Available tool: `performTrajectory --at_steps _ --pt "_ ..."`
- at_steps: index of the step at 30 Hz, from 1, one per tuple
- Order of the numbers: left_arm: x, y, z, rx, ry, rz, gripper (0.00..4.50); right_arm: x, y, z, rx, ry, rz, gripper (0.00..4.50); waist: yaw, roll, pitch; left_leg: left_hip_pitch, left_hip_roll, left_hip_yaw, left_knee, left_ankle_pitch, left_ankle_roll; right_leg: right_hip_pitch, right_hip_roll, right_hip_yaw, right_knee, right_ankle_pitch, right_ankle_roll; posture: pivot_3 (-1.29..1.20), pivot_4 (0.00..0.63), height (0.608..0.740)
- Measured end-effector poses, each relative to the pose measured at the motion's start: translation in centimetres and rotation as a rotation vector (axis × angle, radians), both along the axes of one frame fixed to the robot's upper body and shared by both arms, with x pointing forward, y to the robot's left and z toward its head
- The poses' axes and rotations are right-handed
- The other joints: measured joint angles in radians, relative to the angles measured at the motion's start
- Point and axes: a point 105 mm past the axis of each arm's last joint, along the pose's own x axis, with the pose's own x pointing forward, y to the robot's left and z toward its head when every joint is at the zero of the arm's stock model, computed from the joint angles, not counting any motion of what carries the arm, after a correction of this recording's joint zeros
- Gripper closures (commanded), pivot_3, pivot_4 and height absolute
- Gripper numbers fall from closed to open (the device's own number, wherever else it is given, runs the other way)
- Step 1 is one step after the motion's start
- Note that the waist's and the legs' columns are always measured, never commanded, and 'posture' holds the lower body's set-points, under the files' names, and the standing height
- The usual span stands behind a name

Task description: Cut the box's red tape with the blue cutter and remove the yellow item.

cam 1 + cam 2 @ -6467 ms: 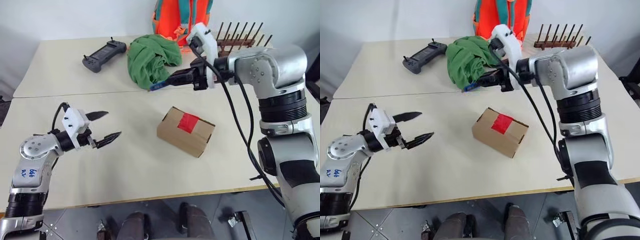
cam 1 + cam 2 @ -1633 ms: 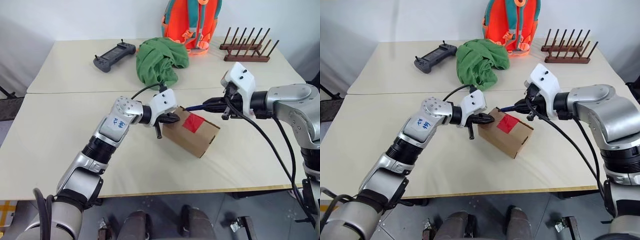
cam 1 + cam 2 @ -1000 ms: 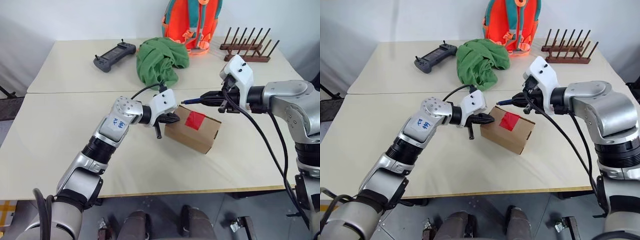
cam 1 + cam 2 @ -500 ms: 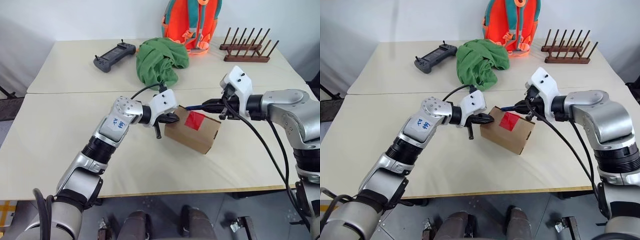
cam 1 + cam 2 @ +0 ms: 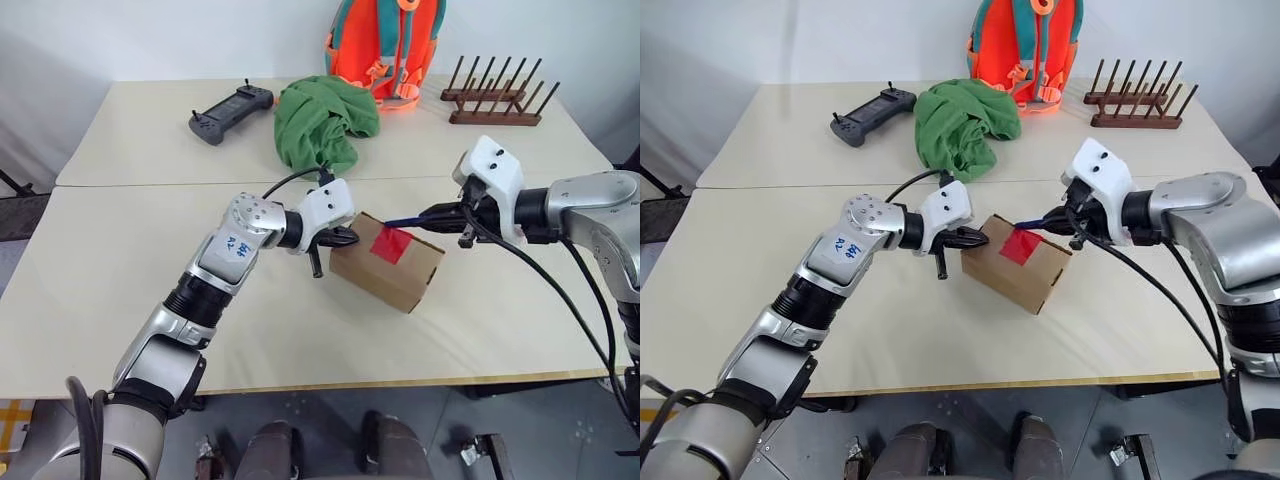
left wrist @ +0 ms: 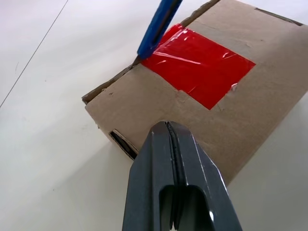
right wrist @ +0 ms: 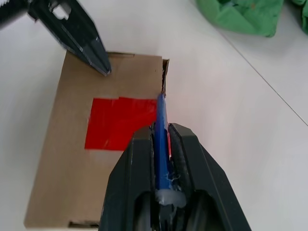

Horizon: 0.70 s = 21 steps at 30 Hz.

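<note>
The brown cardboard box (image 5: 372,280) lies mid-table with its flaps closed. A square of red tape (image 5: 392,243) sits on its top face. My left gripper (image 5: 340,238) is shut, its tips pressed against the box's left end; the wrist view shows the fingertips (image 6: 167,129) at the box's edge (image 6: 260,91). From the right, my right gripper (image 5: 440,213) is shut on the blue cutter (image 5: 405,221). The cutter (image 7: 161,120) lies across the tape's (image 7: 120,124) edge, its tip at the box's far rim. The yellow item is hidden.
A green cloth (image 5: 320,120) lies behind the box, with a dark grey controller (image 5: 230,100) to its left. An orange backpack (image 5: 385,45) and a wooden rack (image 5: 495,100) stand at the back. A seam between two tabletops runs just behind the box.
My right gripper has drawn back to the right and sunk a little, bringing the cutter's tip from beside the green cloth onto the tape's edge. The left gripper has moved across to the box and shut.
</note>
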Motion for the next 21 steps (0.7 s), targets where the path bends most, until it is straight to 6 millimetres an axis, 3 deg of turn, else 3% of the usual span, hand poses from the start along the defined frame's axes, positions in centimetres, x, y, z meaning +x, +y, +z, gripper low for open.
performTrajectory --at_steps 21 --pt "0.1 0.0 0.0 -0.003 -0.005 0.003 4.50 -1.1 -1.4 -0.4 -0.100 0.052 0.022 4.33 0.002 0.000 0.000 0.000 0.000 -0.001 0.000 0.000 0.000 0.001 0.000 -0.001 -0.001 0.000 0.000 0.00 0.150 0.740"
